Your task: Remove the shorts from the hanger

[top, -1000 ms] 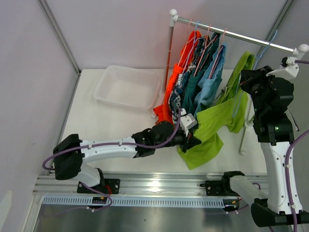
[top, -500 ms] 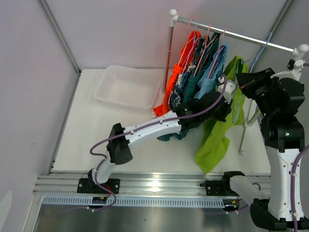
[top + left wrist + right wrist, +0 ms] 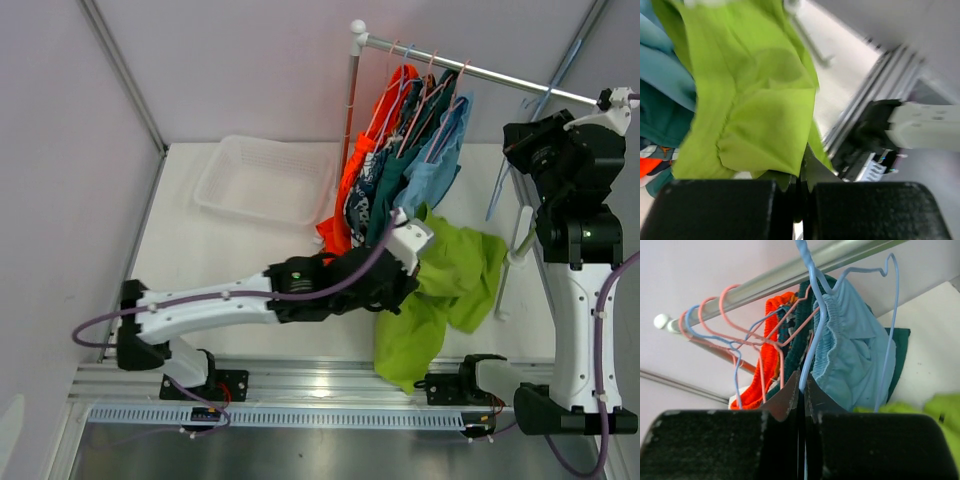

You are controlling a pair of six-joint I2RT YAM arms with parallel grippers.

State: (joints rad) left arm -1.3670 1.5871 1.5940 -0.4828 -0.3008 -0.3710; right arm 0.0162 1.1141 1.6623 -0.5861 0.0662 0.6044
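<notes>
The lime green shorts (image 3: pixel 455 280) are off their hanger and sag toward the table by the near edge. My left gripper (image 3: pixel 398 288) is shut on their edge; the pinched cloth (image 3: pixel 755 100) fills the left wrist view above the gripper (image 3: pixel 801 170). My right gripper (image 3: pixel 515 150) is shut on the wire of a bare blue hanger (image 3: pixel 497 190), seen close in the right wrist view (image 3: pixel 812 340) above the gripper (image 3: pixel 802 385). The light blue shorts (image 3: pixel 432 165), dark teal shorts (image 3: pixel 392 185), printed shorts (image 3: pixel 362 195) and orange shorts (image 3: pixel 345 200) hang on hangers from the rail (image 3: pixel 500 78).
A white basket (image 3: pixel 262 180) sits on the table at the back left of the rack. The rack's posts (image 3: pixel 352 110) stand left and right of the clothes. A metal mounting rail (image 3: pixel 300 385) runs along the near edge.
My left gripper has come up and back toward the near edge, pulling the lime green shorts off the blue hanger. The right gripper keeps the hanger, now bare, up near the rail.
</notes>
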